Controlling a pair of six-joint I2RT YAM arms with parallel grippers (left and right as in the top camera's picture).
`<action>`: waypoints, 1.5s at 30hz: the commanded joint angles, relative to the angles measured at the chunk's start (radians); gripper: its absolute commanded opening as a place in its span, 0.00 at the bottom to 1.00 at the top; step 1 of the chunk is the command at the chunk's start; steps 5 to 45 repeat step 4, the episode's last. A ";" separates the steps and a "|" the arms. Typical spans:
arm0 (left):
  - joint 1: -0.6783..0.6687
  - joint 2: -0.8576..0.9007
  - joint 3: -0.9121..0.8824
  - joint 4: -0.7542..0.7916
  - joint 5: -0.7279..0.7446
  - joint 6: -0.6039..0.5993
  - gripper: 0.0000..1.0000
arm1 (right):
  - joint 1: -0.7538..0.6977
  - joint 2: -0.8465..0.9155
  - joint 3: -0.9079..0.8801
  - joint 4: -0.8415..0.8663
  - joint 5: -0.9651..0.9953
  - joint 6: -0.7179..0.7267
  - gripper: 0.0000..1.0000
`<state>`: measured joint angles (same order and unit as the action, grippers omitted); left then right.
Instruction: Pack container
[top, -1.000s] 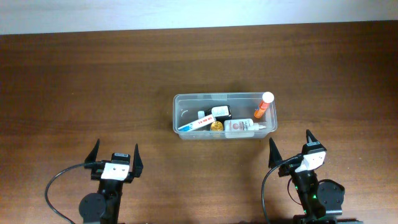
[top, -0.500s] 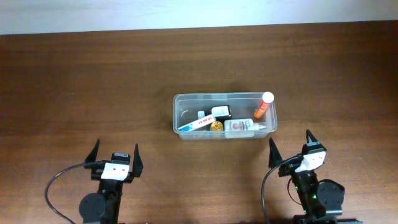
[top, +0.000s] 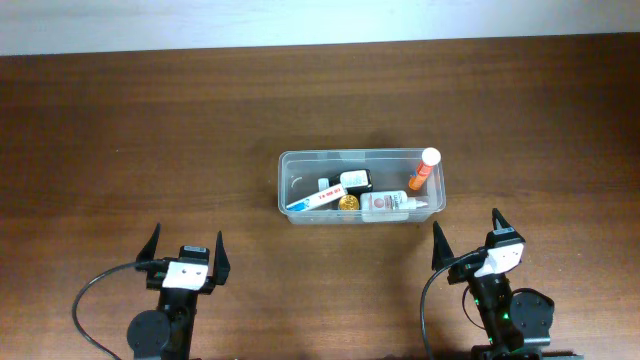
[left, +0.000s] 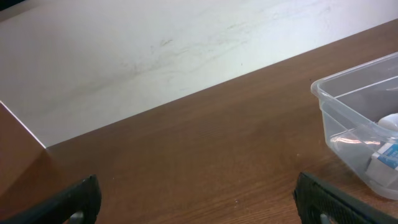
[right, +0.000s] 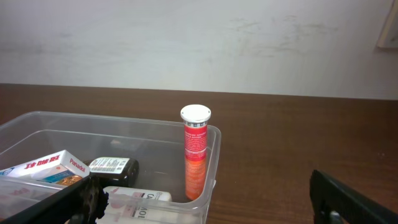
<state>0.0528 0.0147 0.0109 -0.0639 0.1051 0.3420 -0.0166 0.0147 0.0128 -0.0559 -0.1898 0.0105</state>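
The clear plastic container (top: 300, 162) sits at the middle of the wooden table. It holds an upright orange tube with a white cap (top: 424, 171), a white bottle lying down (top: 390, 203), a dark bottle (top: 356, 181), a red and white box (top: 318, 196) and a gold round item (top: 348, 202). My left gripper (top: 185, 251) is open and empty near the front edge, well left of the container. My right gripper (top: 467, 238) is open and empty just in front of the container's right end. The right wrist view shows the tube (right: 195, 152) inside the container (right: 214, 146). The left wrist view shows the container's corner (left: 348, 102).
A pale wall runs along the table's far edge (top: 320, 45). Black cables loop beside each arm base (top: 95, 290).
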 joint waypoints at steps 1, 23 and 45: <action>0.004 -0.010 -0.002 -0.005 0.011 0.011 0.99 | 0.010 -0.011 -0.007 -0.003 -0.006 -0.007 0.98; 0.004 -0.010 -0.002 -0.005 0.011 0.011 1.00 | 0.010 -0.011 -0.007 -0.003 -0.006 -0.007 0.99; 0.004 -0.010 -0.002 -0.005 0.011 0.011 1.00 | 0.010 -0.011 -0.007 -0.003 -0.006 -0.007 0.99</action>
